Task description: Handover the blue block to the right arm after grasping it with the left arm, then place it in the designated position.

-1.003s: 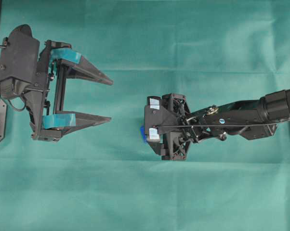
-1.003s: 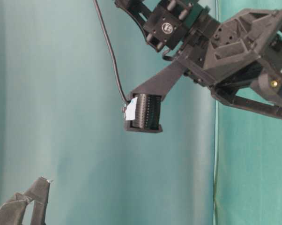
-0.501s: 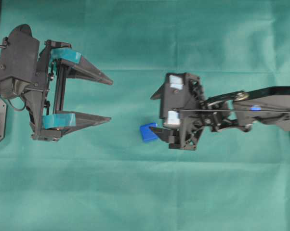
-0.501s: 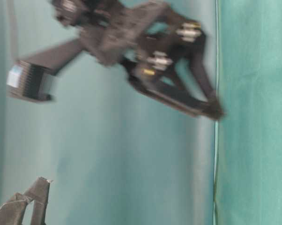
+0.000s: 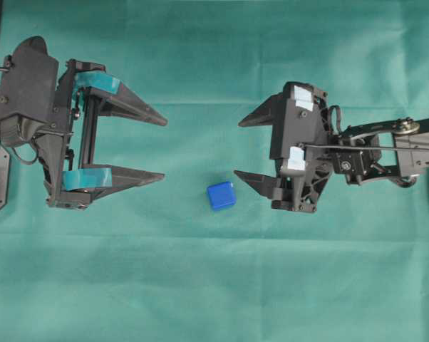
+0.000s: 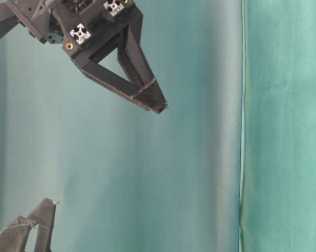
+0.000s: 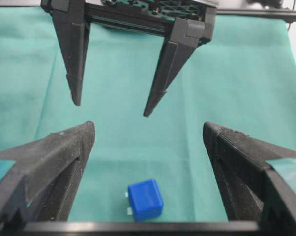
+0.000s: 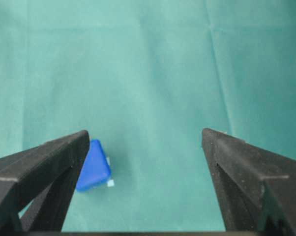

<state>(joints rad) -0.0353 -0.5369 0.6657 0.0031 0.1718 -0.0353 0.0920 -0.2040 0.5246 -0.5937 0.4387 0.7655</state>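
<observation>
Blue block [image 5: 221,195] resting free on the green cloth [image 5: 214,285] between two wide-open, empty grippers, just off the lower fingertip of the right gripper [image 5: 237,148] and farther from the teal-taped left gripper [image 5: 164,149], squarish, no long axis to favour.

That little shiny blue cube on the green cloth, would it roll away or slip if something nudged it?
The small glossy blue cube probably slides or tips rather than rolls: it rests on a flat face. Its sheen and rounded edges suggest smooth plastic, likely slippery to pinch. The green cloth should damp any sliding.
</observation>
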